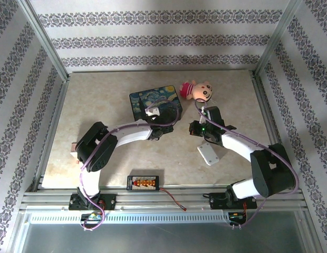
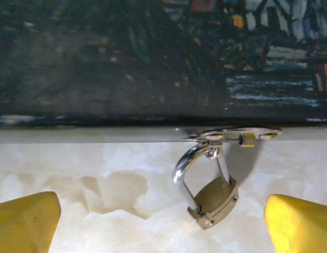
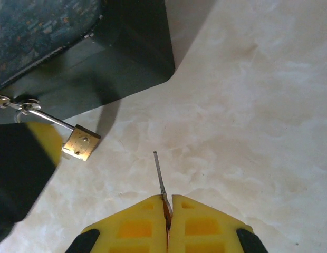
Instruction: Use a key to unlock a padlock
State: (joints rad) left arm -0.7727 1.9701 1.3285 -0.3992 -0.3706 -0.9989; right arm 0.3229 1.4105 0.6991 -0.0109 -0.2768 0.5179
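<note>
- My left fingers (image 2: 26,221) stand wide, one on each side of the padlock (image 2: 213,197). It hangs by its shackle (image 2: 184,166) from the hasp (image 2: 232,136) of the painted box (image 2: 126,58). Its body seems to rest on the bench (image 2: 100,179), nearer the right-hand finger.
- My right fingers (image 3: 137,226) are pinched together on the key (image 3: 160,176), blade pointing forward. The padlock sits ahead and left of its tip, well apart.
- I judge the step is steadying the lock. I'd centre the left fingers on the brass body, close gently on its flanks, and leave the bottom face free.
- The left wrist view gives me the shackle loop and the gap to each finger. The right wrist view gives key-to-lock alignment. The top view gives both arms converging beside the box, though the lock is too small to tell there.
</note>
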